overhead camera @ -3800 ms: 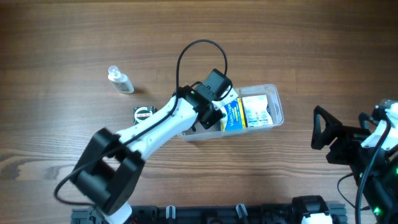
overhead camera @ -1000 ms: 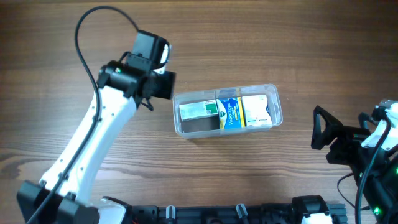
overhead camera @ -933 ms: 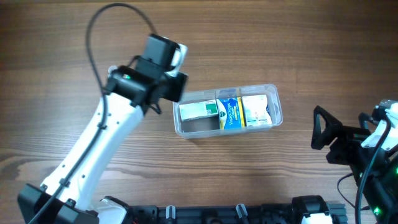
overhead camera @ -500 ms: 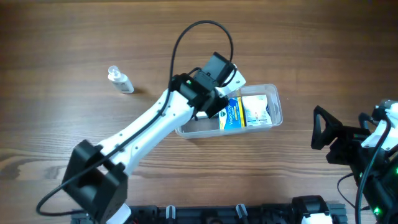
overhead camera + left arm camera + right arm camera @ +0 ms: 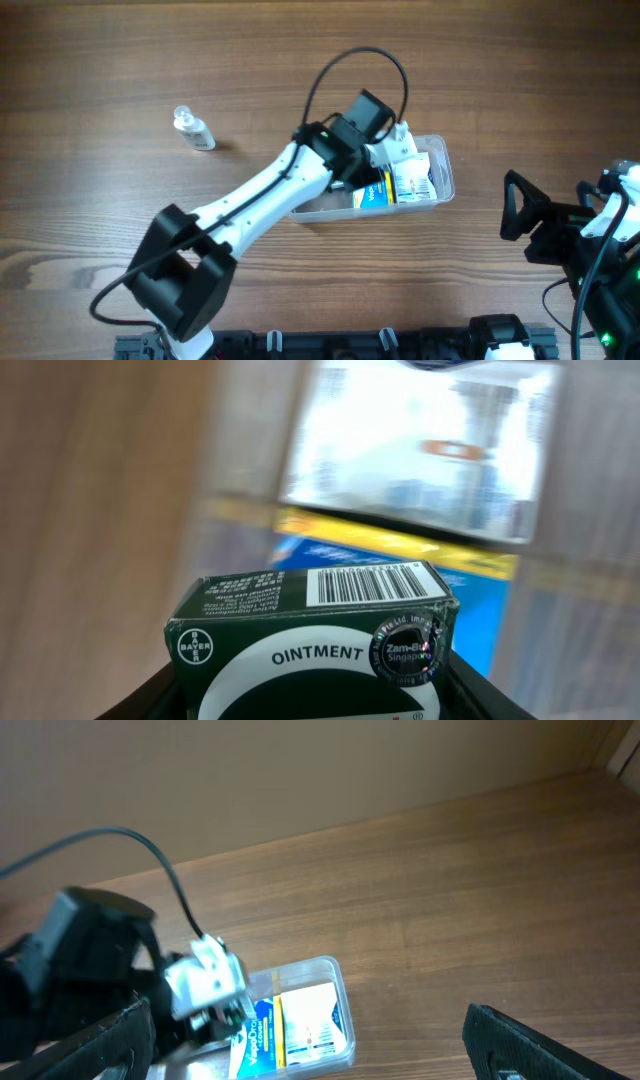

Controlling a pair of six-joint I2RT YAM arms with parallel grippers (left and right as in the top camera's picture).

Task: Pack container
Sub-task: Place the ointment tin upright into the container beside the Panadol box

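Our left gripper clamps an ointment box over the container. Right of it, our right gripper stands spread apart.

Left arm covers container left half; boxes fill right half

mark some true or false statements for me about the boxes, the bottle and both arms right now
1. The left fingers hold a dark green ointment box. True.
2. The container is empty. False: a blue-and-yellow box and a white box lie in it.
3. The small clear bottle is inside the container. False: it sits on the table, well to the left of the container.
4. The right fingers are open and hold nothing. True.
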